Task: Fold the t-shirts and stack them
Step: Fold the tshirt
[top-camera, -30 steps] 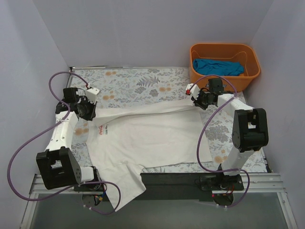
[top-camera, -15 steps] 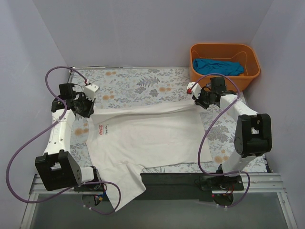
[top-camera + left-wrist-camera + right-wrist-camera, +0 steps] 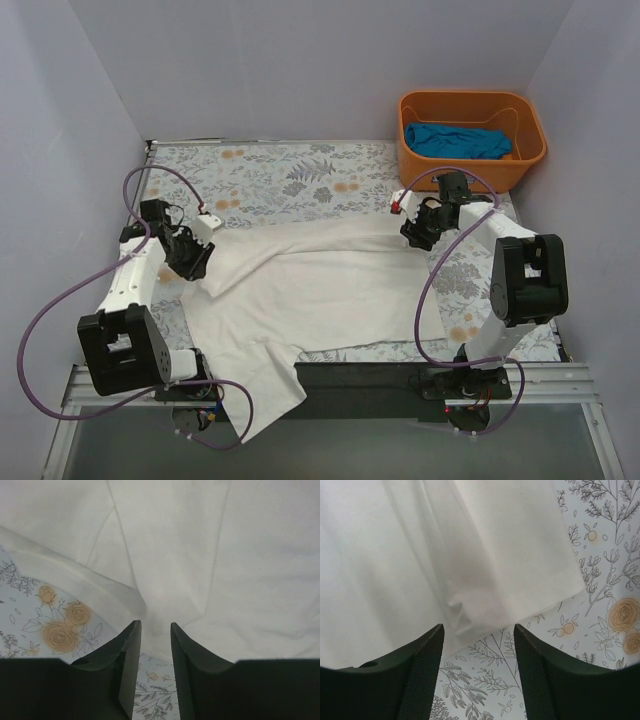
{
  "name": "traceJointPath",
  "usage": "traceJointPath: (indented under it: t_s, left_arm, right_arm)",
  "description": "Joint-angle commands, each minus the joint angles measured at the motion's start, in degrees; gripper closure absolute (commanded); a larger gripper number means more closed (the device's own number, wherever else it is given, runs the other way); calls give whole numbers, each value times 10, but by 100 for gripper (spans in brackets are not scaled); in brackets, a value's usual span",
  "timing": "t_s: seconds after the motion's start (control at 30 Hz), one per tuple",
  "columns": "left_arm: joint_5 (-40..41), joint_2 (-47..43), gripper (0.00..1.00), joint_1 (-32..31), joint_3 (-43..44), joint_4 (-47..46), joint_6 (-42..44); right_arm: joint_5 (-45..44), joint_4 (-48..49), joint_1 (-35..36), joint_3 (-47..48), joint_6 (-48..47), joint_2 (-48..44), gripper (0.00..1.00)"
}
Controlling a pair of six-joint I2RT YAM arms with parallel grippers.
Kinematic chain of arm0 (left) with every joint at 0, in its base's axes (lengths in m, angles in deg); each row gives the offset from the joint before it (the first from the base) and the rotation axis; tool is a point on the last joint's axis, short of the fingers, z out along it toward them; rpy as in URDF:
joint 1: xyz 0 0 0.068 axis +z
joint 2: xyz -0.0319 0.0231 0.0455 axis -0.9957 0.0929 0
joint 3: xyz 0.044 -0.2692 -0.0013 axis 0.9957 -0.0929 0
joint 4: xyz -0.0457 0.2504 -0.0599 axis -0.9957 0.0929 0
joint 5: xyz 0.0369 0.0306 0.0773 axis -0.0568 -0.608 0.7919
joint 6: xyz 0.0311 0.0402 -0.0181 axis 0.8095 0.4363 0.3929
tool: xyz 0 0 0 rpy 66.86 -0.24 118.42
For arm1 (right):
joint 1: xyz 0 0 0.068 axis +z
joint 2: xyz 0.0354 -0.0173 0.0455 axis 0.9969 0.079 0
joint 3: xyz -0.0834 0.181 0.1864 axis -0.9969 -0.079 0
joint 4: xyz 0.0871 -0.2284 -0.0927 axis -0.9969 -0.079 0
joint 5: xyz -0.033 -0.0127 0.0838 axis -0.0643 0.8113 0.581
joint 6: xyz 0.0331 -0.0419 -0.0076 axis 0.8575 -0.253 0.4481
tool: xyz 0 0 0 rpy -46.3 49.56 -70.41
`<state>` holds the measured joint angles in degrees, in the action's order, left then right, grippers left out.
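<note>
**White t-shirt: first fold laid, both pincers free**

- Item: the white t-shirt (image 3: 320,290) is spread across the middle of the desk (image 3: 290,175). Its far edge is doubled toward the near side in a band running left to right. Its near-left part hangs over the desk's near edge.
- Left pincer (image 3: 155,627): at the band's left end, jaws a narrow gap apart. Cloth lies at the tips and desk pattern shows through the gap, so nothing looks clamped.
- Right pincer (image 3: 479,630): at the band's right end, jaws wide apart over the cloth's corner, holding nothing.
- Teal t-shirt (image 3: 455,140): in the orange basket (image 3: 470,97), far right.
- Handling, as judged: the fold looks only partly done.
  - Check that both ends of the band sit level.
  - Grip at matching points on each end.
  - Move both arms together so the crease stays straight.
  - Bring the overhang onto the desk first, since its weight may drag the cloth askew.
</note>
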<state>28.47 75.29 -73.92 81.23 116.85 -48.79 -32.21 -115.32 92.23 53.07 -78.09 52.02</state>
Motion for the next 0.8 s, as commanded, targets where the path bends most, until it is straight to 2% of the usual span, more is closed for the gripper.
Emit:
traceJointPath:
  t_s: [0.0, 0.1, 0.17, 0.33, 0.37, 0.53, 0.77]
  left_arm:
    - [-40, 8, 70, 2, 43, 55, 27]
    - [-84, 42, 64, -2, 101, 61, -2]
    - [-87, 86, 58, -12, 133, 50, -54]
    - [-67, 161, 57, -62, 159, -24, -178]
    - [-41, 182, 57, -69, 161, -56, -213]
    - [1, 258, 57, -92, 183, -80, -246]
    - [19, 295, 57, -100, 178, -106, -246]
  right_arm:
    - [4, -50, 1, 15, -29, -27, 35]
    - [1, -71, 1, 47, -10, -21, 33]
    - [1, -87, 3, 93, 11, -4, 34]
    - [4, -152, 23, 182, 63, 82, 47]
    - [2, -157, 25, 190, 65, 98, 48]
    - [-11, -177, 37, 210, 46, 130, 49]
    - [-27, -198, 42, 195, 12, 140, 47]
